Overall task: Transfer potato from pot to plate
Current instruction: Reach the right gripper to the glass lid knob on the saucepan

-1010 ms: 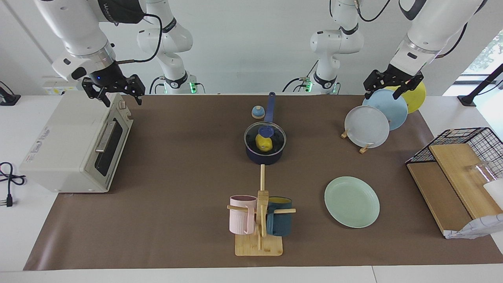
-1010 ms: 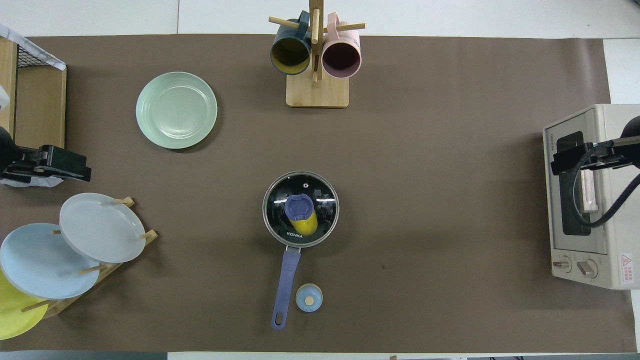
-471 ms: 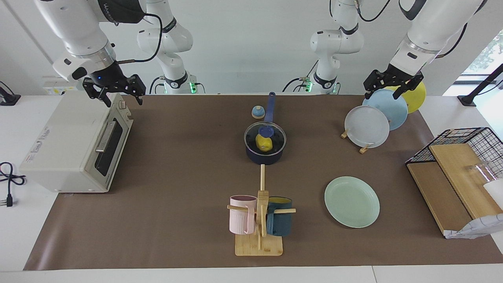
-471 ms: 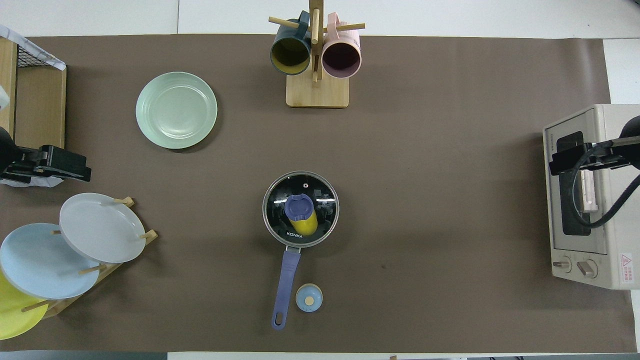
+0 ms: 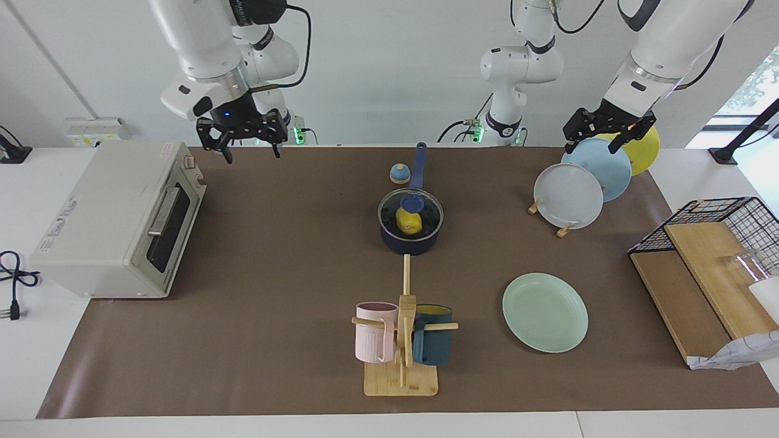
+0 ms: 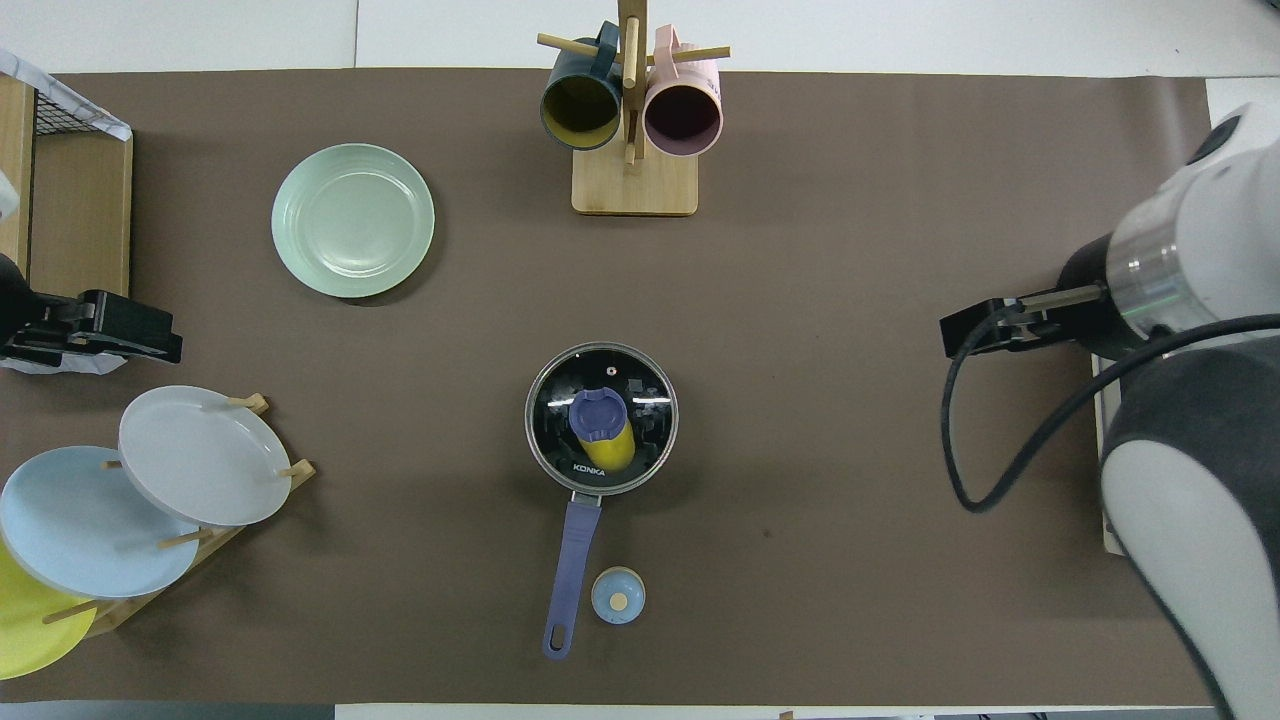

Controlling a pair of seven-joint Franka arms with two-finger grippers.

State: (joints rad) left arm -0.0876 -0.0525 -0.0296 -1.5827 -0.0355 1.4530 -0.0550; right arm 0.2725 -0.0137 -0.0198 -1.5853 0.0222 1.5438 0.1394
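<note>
The dark blue pot stands mid-table with its long handle pointing toward the robots. A round glass lid with a blue knob sits on the pot. The yellow potato shows through the lid, also in the overhead view. The mint-green plate lies bare, farther from the robots, toward the left arm's end. My right gripper is open and empty, up over the mat beside the toaster. My left gripper is open and empty over the plate rack.
A toaster oven stands at the right arm's end. A mug tree holds a pink and a teal mug. A rack of upright plates, a wire basket with boards and a small blue bell stand around.
My right arm has swung from over the toaster toward the middle of the table. The left arm and all objects have not moved.
</note>
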